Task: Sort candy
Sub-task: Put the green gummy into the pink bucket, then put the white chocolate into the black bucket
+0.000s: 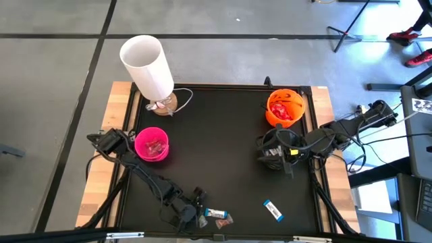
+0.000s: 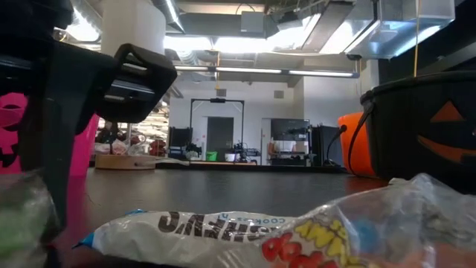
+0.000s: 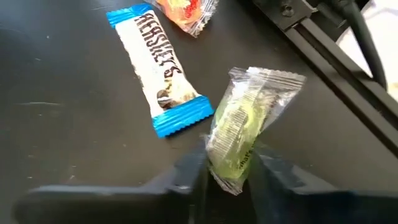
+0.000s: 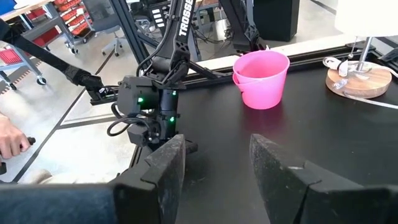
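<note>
The black counter (image 1: 223,148) holds a pink bowl (image 1: 152,145) by the left arm and an orange bowl (image 1: 285,108) by the right; the right end effector (image 4: 214,168) waits near the orange bowl, fingers apart, holding nothing; the left end effector (image 3: 227,180) sits at the near edge, fingers clamped on a green candy (image 3: 245,127), its long axis running forward from the fingers; just beside lie a blue-and-white bar (image 3: 160,65) and a red candy (image 3: 185,11); the pink bowl looks the nearer drop.
</note>
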### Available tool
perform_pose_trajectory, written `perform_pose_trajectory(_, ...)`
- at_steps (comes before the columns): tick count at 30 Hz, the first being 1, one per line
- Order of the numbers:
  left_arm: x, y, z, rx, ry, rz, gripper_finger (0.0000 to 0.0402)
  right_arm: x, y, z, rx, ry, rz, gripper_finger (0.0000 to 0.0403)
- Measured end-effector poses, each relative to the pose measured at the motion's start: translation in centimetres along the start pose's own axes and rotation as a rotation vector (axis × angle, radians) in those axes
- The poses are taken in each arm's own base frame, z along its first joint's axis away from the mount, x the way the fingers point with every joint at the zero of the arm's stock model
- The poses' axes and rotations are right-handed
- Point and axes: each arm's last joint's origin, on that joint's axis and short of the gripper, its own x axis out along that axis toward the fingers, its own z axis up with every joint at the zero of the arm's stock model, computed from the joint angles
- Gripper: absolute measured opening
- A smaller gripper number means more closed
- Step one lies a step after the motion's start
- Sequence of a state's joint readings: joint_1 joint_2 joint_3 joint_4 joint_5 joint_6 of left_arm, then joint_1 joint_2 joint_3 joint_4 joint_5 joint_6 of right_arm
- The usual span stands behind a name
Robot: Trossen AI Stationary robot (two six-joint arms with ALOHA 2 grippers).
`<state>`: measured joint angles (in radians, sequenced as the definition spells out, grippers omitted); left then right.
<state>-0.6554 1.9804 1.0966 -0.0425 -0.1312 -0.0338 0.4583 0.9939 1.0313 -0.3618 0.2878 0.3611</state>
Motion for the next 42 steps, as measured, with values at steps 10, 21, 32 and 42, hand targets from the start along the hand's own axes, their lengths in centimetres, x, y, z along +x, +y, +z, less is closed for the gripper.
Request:
perform_pose_trajectory(10, -5.5, 1.0, 0.7, -0.1, 0.068, 0.11, 0.0013, 0.0, 0.0, 0.0, 0.0, -0.001, 0.001, 0.0178)
perform_pose_trajectory(21, -23.0, 3.3, -1.7, -0.351, 0.02, 0.538, 0.001, 0.0, 0.1, 0.2, 0.007, -0.02, 0.007, 0.0178)
perform_pose_trajectory(32, -29.3, 6.5, -8.3, -0.81, 0.336, 0.605, 0.0018, 0.0, 0.1, 0.2, -0.002, -0.02, 0.007, 0.0178)
perform_pose_trajectory(42, -28.3, 7.2, -9.2, -0.85, 0.427, 0.575, 0.0146, -0.1, -0.3, -0.8, -0.097, 0.09, -0.02, 0.0178)
